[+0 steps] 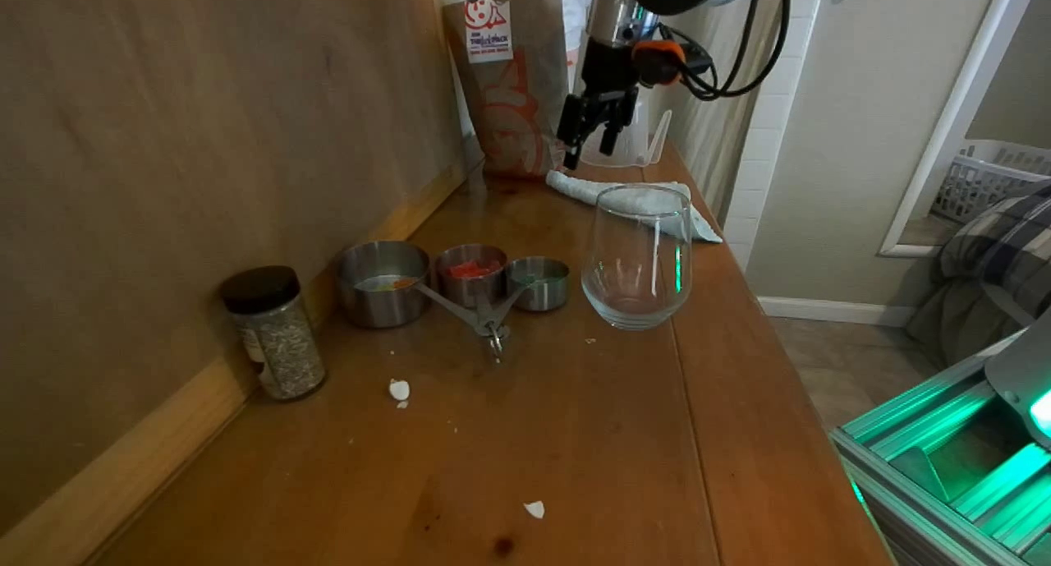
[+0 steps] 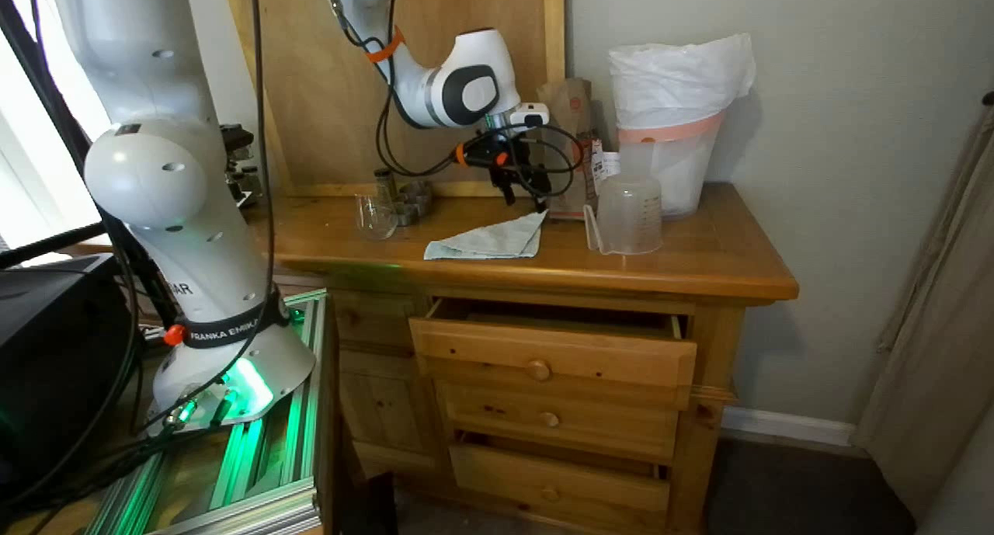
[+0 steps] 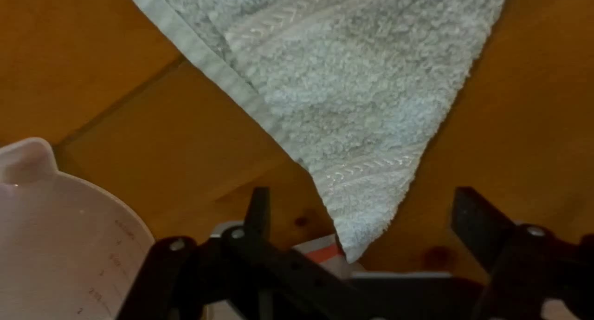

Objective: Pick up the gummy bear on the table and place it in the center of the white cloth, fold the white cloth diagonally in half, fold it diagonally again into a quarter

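Observation:
The white cloth [image 1: 580, 188] lies folded in a triangle-like shape on the table [image 1: 575, 443]. It also shows in an exterior view [image 2: 497, 238] and fills the upper middle of the wrist view [image 3: 362, 88], with a layered hem along its left edge. My gripper [image 1: 589, 158] is open and empty above the cloth's pointed corner near the paper bag; it also shows in an exterior view [image 2: 526, 203]. In the wrist view, the cloth's tip lies between the spread fingers [image 3: 362, 201], apart from both. No gummy bear can be made out; it is hidden or out of view.
A paper bag [image 1: 525, 81] and a clear plastic pitcher [image 2: 630, 217] stand close to the gripper. A clear glass [image 1: 636, 262] stands by the cloth. Metal measuring cups [image 1: 384, 291], one with red pieces, and a spice jar [image 1: 279, 344] stand along the wooden panel [image 1: 205, 122].

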Robot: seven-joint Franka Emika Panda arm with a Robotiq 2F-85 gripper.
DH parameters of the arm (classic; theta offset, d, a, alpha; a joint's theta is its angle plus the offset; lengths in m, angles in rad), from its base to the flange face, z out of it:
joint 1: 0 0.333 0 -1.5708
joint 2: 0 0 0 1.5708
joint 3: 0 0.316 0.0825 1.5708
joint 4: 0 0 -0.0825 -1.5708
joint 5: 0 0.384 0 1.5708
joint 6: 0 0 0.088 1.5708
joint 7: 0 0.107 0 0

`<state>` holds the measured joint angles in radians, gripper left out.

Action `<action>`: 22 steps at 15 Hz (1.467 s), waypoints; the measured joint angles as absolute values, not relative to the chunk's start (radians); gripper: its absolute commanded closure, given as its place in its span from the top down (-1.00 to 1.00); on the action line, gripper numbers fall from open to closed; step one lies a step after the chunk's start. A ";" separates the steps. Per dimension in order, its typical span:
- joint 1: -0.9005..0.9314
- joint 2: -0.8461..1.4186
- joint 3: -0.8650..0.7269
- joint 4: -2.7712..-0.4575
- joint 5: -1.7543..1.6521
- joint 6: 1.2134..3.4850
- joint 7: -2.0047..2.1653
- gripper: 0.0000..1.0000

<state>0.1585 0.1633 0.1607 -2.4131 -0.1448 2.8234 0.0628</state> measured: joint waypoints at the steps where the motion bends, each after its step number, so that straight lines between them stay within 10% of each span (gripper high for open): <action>1: 0.158 0.184 0.164 -2.404 -0.122 2.848 0.044 1.00; 5: 0.154 0.254 0.172 -2.370 -0.088 2.928 -0.002 0.96; 6: 0.153 0.267 0.172 -2.363 -0.087 2.945 -0.007 0.47; 8: 0.152 0.289 0.172 -2.351 -0.087 2.969 -0.014 0.46; 18: 0.152 0.316 0.173 -2.334 -0.087 2.992 -0.022 -0.93; 22: 0.161 0.307 0.168 -2.326 -0.088 2.992 -0.022 -0.95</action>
<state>0.1606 0.3072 0.1685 -2.3261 -0.0882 2.9923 -0.0221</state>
